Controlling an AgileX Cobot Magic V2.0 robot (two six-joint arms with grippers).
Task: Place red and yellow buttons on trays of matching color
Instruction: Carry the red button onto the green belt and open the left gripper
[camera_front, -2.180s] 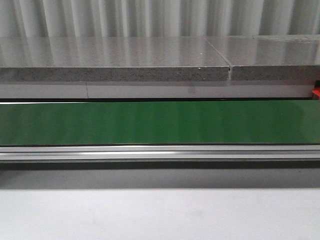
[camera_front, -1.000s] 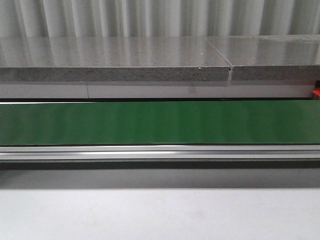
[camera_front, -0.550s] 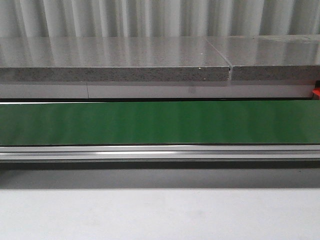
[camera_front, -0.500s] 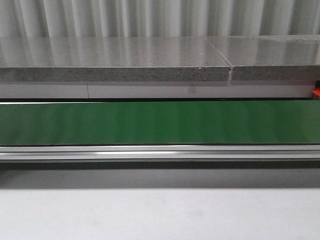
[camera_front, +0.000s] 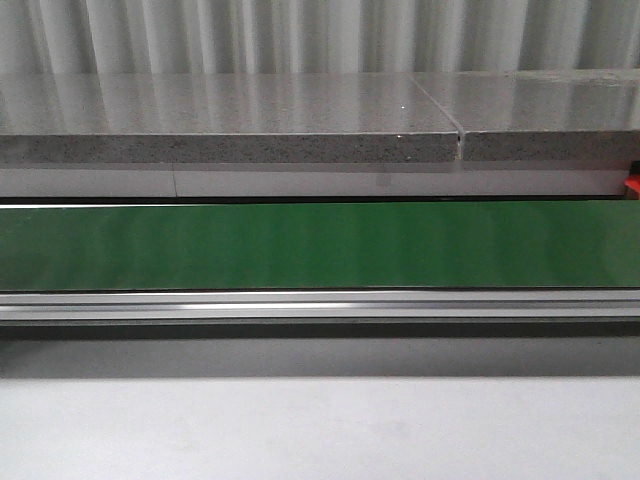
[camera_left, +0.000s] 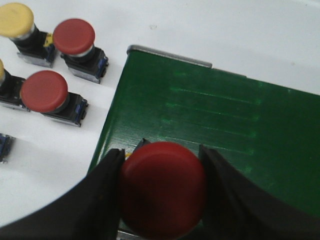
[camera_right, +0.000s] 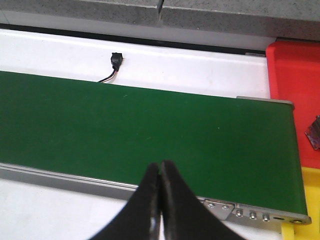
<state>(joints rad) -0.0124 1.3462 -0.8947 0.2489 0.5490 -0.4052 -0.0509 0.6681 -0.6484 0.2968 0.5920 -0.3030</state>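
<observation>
In the left wrist view my left gripper (camera_left: 161, 165) is shut on a red button (camera_left: 162, 187), its black fingers (camera_left: 107, 172) pressed against both sides of the round cap, over the end of the green belt (camera_left: 215, 120). On the white table beside the belt stand two more red buttons (camera_left: 74, 37) (camera_left: 44, 91) and two yellow buttons (camera_left: 16, 19). My right gripper (camera_right: 159, 167) is shut on nothing above the near edge of the belt (camera_right: 125, 130). A red tray (camera_right: 295, 95) and the corner of a yellow tray (camera_right: 302, 230) lie past the belt's end.
The front view shows the green belt (camera_front: 320, 245), its aluminium rail (camera_front: 320, 305), a grey stone ledge (camera_front: 230, 125) behind and white table in front; no arm shows there. A small black connector with wires (camera_right: 116, 61) lies on the white surface behind the belt.
</observation>
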